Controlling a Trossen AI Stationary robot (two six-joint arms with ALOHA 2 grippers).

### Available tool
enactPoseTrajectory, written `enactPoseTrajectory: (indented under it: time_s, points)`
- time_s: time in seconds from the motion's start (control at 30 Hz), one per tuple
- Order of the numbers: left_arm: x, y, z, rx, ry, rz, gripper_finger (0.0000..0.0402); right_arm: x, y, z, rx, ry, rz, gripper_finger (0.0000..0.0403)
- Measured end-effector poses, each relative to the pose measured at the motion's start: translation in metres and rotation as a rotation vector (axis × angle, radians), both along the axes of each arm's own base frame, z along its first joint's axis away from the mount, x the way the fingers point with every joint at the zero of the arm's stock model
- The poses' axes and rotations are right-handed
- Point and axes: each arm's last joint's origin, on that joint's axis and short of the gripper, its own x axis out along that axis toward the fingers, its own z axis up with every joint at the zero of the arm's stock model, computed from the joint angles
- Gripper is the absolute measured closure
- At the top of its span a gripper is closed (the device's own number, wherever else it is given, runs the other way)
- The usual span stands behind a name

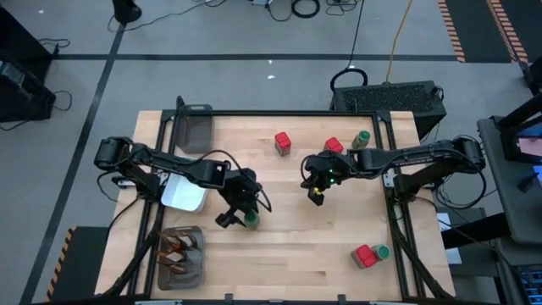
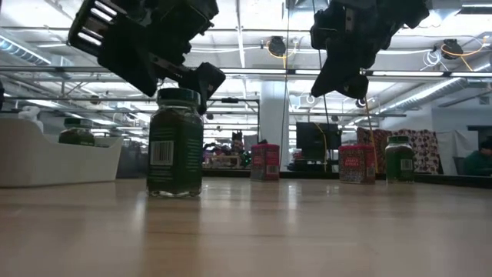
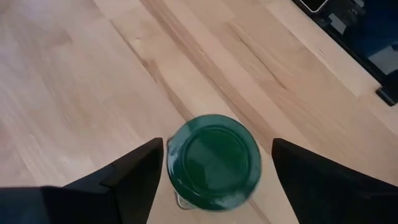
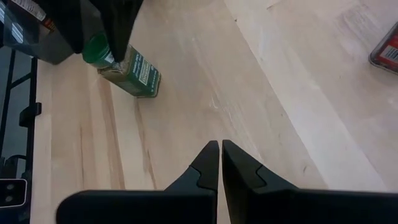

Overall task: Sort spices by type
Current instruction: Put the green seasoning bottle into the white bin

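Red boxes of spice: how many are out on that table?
3. One red box sits toward the table's far edge, a second red box is by the right arm, and a third red box stands at the near right corner. Others may be hidden.

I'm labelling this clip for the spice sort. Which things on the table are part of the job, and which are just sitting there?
Part of the job:
- green-lidded jar under the open left end effector
- red boxes
- other green-lidded jars
- brown sachets

Just sitting there:
- white dish
- grey mesh trays
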Motion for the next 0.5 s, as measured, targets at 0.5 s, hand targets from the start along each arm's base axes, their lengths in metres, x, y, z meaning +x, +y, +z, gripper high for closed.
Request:
enactPoseTrajectory:
  time_s: [0.5]
  points:
    - [-0.032,0.004,0.052,-0.248,0.162,0.598,0.0089,-0.001,-0.011,0.000,-0.020,0.003,-0.016,0.0403]
